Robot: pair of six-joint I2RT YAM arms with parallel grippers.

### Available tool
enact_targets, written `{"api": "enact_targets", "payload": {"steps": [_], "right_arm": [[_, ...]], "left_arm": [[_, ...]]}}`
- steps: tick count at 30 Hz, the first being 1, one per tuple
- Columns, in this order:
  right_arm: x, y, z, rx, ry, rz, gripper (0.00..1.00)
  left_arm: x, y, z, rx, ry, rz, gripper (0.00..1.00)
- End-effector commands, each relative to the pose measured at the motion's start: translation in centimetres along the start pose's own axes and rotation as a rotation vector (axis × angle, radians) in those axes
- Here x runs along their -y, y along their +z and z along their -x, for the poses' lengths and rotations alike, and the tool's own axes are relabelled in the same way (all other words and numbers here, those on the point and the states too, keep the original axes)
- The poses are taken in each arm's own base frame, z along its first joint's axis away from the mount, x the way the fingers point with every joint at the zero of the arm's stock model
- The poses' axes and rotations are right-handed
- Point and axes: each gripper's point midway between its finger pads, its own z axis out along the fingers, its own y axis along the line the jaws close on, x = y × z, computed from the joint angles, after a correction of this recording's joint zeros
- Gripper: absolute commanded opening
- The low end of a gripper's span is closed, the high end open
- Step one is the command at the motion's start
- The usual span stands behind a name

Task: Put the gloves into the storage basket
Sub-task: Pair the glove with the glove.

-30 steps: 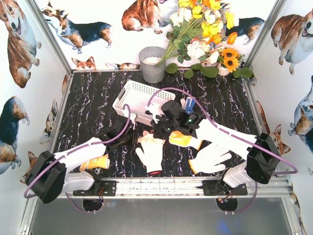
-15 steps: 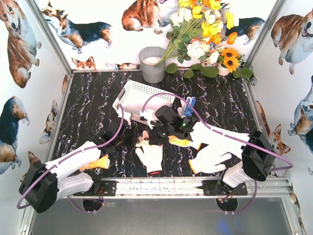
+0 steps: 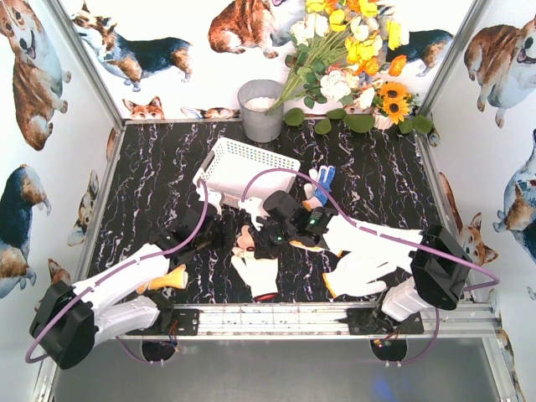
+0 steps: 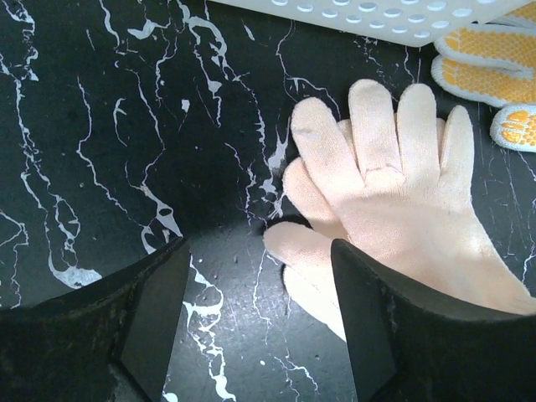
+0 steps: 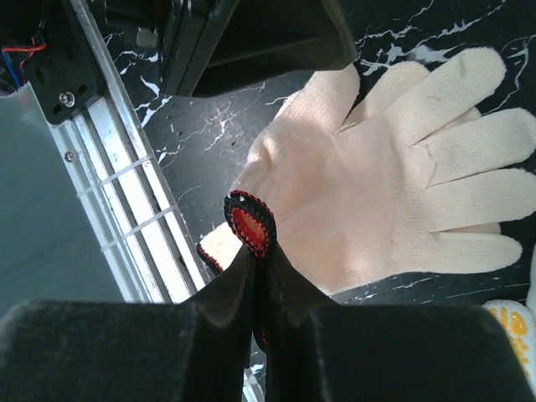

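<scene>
- from above: the storage basket (image 3: 243,163) sits mid-table with no glove visible inside. the cream glove (image 3: 258,266), a white glove (image 3: 364,272) and a yellow glove (image 3: 165,278) lie on the table (image 3: 151,184), so nearly all the work looks left to do.
- left wrist: the left gripper (image 4: 260,327) hovers with its fingers spread, holding nothing, just beside the cream glove's fingertips.
- right wrist: the right gripper (image 5: 255,255) is pressed together, pinching the cream glove's red cuff (image 5: 251,219).
</scene>
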Motion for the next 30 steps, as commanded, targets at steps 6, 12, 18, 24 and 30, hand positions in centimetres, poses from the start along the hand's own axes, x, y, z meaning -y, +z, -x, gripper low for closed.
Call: {"api": "enact_targets", "payload": {"steps": [6,12,18,24,30], "right_arm": [[-1.7,0.4,-0.7,0.027,0.05,0.046,0.0],[-1.2,0.7,-2.8,-0.04,0.06,-0.029,0.03],[-1.7,1.0,-3.1,-0.033,0.083,-0.039,0.24],[-2.7,-0.6,-1.3,0.046,0.127,-0.027,0.47],[-2.5,-2.6,-0.3,0.156,0.316,-0.091,0.51]], "left_arm": [[-0.4,-1.8,1.1,0.017,-0.044,0.025,0.69],[0.0,-2.3,0.3,0.012,-0.103,-0.003,0.7],[0.9,-2.2,-0.6,-0.009,-0.144,-0.062,0.73],[1.9,-2.1,-0.9,-0.033,-0.174,-0.106,0.74],[2.6,-2.0,-1.9,-0.054,-0.227,-0.152,0.73]]}}
